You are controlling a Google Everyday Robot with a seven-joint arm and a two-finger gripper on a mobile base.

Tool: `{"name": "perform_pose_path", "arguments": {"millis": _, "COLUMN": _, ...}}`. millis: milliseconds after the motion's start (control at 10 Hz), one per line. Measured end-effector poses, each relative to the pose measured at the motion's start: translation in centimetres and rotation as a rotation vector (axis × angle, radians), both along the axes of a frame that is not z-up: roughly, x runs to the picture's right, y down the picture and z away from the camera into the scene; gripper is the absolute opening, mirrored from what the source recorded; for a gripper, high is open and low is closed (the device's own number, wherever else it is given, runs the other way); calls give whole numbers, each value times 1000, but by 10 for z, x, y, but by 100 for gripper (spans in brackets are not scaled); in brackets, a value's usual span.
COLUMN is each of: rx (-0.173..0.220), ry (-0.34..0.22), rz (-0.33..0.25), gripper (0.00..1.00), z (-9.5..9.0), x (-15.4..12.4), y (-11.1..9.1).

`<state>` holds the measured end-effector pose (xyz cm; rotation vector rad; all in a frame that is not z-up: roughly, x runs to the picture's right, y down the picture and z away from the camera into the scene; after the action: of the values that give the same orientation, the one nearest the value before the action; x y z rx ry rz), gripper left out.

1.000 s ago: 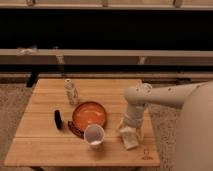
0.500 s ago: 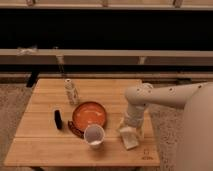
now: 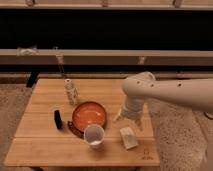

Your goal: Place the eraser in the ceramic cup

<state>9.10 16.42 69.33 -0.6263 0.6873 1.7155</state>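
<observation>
Quick status for you: your gripper (image 3: 129,120) hangs right of center in the frame, pointing down over the table (image 3: 45,145), just above and a bit left of the beige block (image 3: 129,137). Fingers look spread apart w/ nothing between them, so it's not grasping anything atm. The eraser (image 3: 58,119) lies on the table at the left, just beside the left rim of the orange plate (image 3: 89,115), well apart from the gripper. The cup (image 3: 94,135) stands upright in front of the plate, touching or overlapping its lower edge, can't tell which, at the lower middle of the frame. Nothing dark visible inside it, so the eraser isn't in yet. Clear bottle (image 3: 71,92) stands upright behind the plate, up-left of it. The arm (image 3: 170,92) comes in from the right edge of the frame.
</observation>
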Motion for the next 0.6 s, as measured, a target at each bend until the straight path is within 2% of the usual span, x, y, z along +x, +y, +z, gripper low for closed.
{"name": "perform_pose_path", "arguments": {"millis": 200, "rx": 39, "ry": -48, "rz": -68, "gripper": 80, "z": -9, "x": -34, "y": -11}}
{"name": "perform_pose_path", "arguments": {"millis": 300, "rx": 77, "ry": -119, "rz": -166, "gripper": 80, "z": -19, "x": -82, "y": -16}}
{"name": "perform_pose_path", "arguments": {"millis": 400, "rx": 98, "ry": -165, "rz": -232, "gripper": 80, "z": -22, "x": -110, "y": -18}}
{"name": "perform_pose_path", "arguments": {"millis": 600, "rx": 119, "ry": -237, "rz": -320, "gripper": 80, "z": -29, "x": -152, "y": -16}}
